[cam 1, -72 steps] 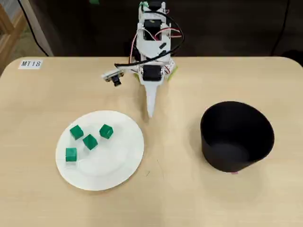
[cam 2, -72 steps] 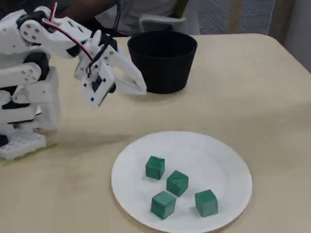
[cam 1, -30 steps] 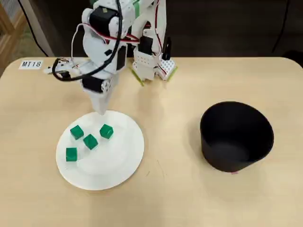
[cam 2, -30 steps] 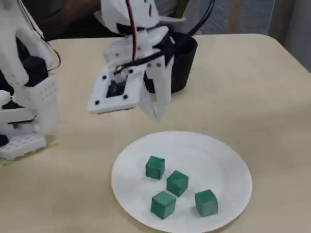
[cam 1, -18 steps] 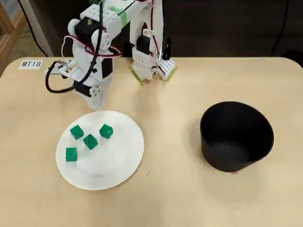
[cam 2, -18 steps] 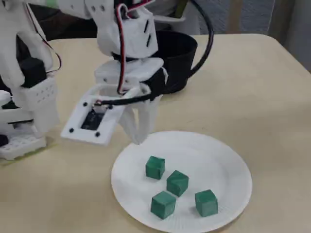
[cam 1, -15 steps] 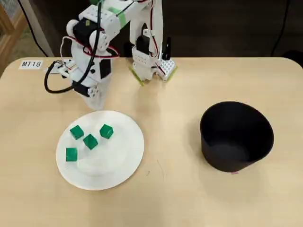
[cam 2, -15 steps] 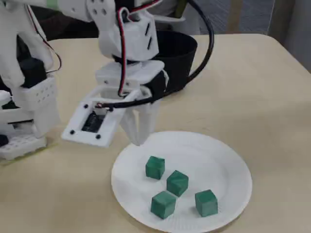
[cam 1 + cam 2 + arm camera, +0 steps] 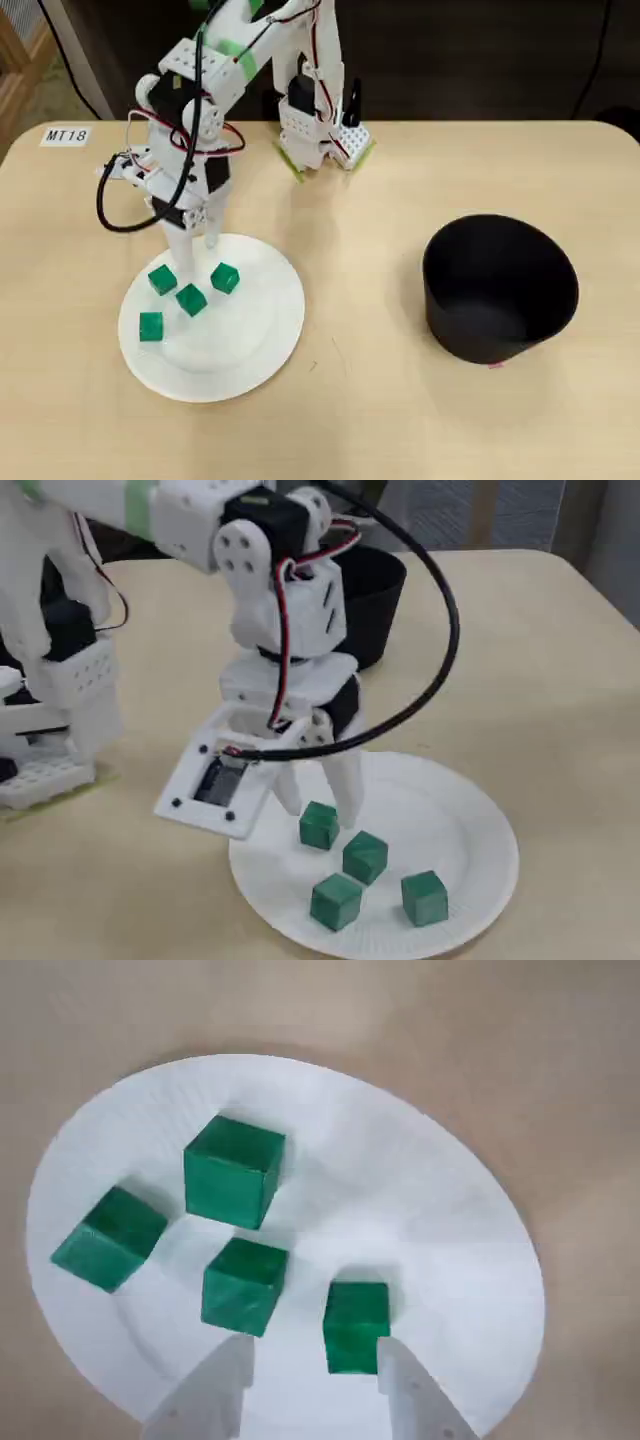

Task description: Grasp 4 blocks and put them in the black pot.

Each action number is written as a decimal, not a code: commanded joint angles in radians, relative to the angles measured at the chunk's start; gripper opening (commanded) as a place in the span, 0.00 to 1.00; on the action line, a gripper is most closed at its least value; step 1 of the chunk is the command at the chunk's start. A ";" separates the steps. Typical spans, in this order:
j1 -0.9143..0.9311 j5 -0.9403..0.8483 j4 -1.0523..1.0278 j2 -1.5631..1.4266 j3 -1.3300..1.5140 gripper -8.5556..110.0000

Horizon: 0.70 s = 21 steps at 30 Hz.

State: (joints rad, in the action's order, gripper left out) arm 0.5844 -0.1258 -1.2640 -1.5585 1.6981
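Your claw (image 9: pixel 312 1390) hangs spread, empty, over the near edge of the white plate (image 9: pixel 440 1220) in the wrist view, one finger tip just beside a green block (image 9: pixel 355 1325). Beyond it the other three blocks (image 9: pixel 232 1170) lie clustered on the plate. Farther off across the table (image 9: pixel 360 400), the black pot (image 9: pixel 500 285) stands well apart.

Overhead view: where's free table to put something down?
Bare: the stretch between the white plate and the black pot, and the near edge in front of both. Crowded: the plate's left half, with four green blocks under the open gripper.
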 commanded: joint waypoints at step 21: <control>-0.037 0.020 0.140 0.144 -0.112 0.26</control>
State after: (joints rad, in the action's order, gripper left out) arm 0.5599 -0.1181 -1.1367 -1.4097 1.6291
